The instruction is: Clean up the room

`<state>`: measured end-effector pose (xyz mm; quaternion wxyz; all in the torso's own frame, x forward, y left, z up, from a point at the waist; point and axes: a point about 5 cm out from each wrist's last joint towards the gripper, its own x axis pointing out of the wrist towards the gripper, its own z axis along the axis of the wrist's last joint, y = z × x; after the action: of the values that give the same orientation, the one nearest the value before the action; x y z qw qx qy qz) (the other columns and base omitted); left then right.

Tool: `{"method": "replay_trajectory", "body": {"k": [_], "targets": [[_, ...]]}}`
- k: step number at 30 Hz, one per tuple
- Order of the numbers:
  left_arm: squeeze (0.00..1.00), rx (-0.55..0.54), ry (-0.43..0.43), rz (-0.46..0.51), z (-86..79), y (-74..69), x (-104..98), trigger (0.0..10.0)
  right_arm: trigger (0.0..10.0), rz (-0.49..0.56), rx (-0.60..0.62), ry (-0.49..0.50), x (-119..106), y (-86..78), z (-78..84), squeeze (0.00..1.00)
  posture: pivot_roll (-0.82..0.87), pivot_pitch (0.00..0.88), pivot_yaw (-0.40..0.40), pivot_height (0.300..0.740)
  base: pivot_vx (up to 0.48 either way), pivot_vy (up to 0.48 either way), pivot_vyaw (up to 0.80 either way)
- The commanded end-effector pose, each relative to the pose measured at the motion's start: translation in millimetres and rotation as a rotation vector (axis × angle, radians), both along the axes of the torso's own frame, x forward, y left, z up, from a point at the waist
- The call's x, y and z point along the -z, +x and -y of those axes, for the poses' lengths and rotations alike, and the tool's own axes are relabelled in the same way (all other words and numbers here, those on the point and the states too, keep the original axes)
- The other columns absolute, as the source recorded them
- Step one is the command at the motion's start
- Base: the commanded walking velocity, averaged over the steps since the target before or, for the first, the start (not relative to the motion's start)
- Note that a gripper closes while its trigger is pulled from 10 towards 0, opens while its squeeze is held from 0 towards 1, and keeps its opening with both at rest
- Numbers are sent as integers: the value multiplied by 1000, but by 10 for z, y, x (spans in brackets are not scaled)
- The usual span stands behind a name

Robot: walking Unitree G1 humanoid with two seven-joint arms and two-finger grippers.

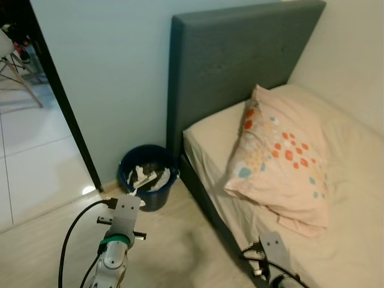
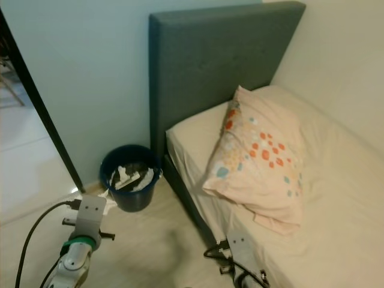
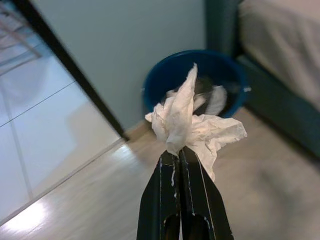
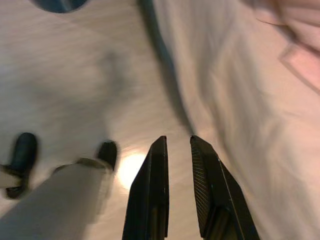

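While the left pincer squeezed a crumpled tissue near the blue bin at lower left, the right pincer hung slightly open.

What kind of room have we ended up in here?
Most likely a bedroom. A bed with a grey padded headboard and a patterned pillow stands against the wall, with a blue waste bin beside it. The left gripper holds a crumpled tissue near the bin.
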<state>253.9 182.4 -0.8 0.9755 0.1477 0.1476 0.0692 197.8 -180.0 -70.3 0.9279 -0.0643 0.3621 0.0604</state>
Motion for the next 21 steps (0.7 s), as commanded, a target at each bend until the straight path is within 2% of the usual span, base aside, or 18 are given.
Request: {"method": "replay_trajectory", "body": {"k": [1, 7, 15, 21], "targets": [[0, 8, -7, -2, 52, -12, 20, 10000, 10000, -27, 15, -8, 42, -86, 55, 0, -41, 6, -42, 740, 322, 0, 0], [0, 34, -10, 12, 107, 36, -15, 10000, 10000, 0, 37, 27, 31, -67, -17, 0, -45, 11, -36, 740, 325, 0, 0], [0, 68, -6, 30, 158, 102, -65, 10000, 10000, 43, 75, 51, -29, 26, 13, 0, -51, 15, -32, 740, 325, 0, 0], [0, 88, -6, 35, 197, 127, -79, 10000, 10000, 48, 86, 54, -35, 39, 9, 0, -57, 14, -26, 740, 326, 0, -669]]}}
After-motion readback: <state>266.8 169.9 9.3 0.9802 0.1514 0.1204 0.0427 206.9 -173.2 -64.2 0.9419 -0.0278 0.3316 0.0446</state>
